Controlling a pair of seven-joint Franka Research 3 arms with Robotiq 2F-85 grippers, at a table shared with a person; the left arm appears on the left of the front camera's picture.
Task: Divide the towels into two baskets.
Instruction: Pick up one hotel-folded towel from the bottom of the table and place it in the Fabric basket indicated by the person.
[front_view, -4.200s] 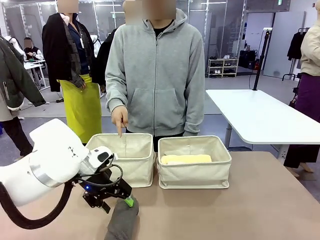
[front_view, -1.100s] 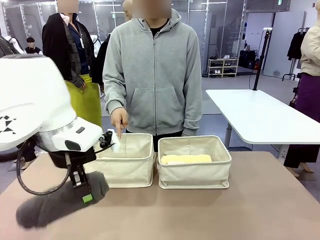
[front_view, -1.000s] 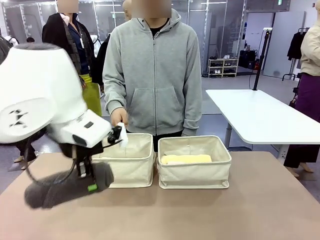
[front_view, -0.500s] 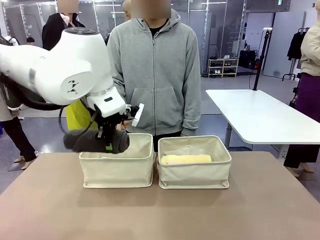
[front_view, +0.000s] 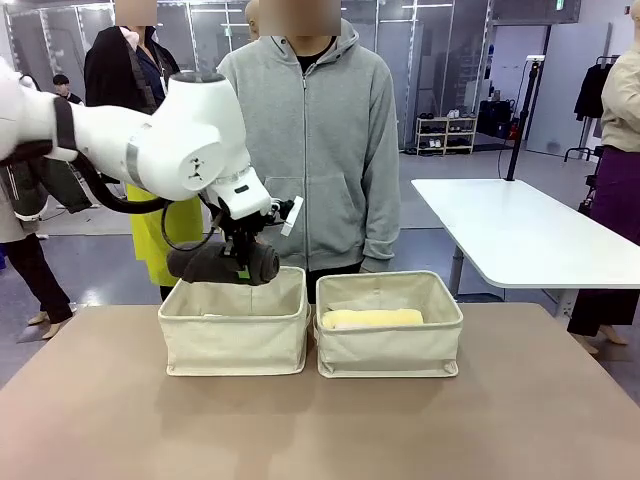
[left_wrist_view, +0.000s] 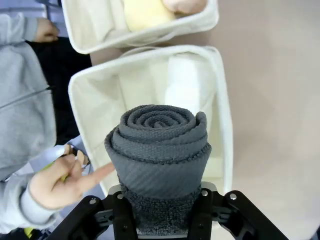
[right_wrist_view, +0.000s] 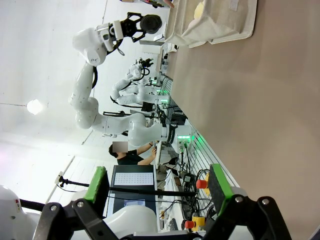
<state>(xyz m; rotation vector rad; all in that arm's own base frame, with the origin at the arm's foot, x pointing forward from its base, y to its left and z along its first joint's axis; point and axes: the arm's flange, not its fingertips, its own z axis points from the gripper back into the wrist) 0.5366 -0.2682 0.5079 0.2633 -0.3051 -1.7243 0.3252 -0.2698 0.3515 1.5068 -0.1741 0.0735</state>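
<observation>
Your left gripper (front_view: 243, 262) is clamped around the dark grey towel (front_view: 222, 265), holding it in the air right over the left basket (front_view: 236, 338). In the wrist view that basket (left_wrist_view: 220, 95) sits directly below the roll (left_wrist_view: 159, 145), with a white towel (left_wrist_view: 184, 82) lying along one side and open room beside it. The person's hand (left_wrist_view: 56, 181) points in at the basket's edge. The yellow towel (front_view: 372, 318) lies in the right basket (front_view: 389, 340). Your right gripper (right_wrist_view: 156, 192) hangs open, well off over bare table. You're at the drop-in step: next, I'd say lower the roll into the free side, clear of that hand, then let go.
</observation>
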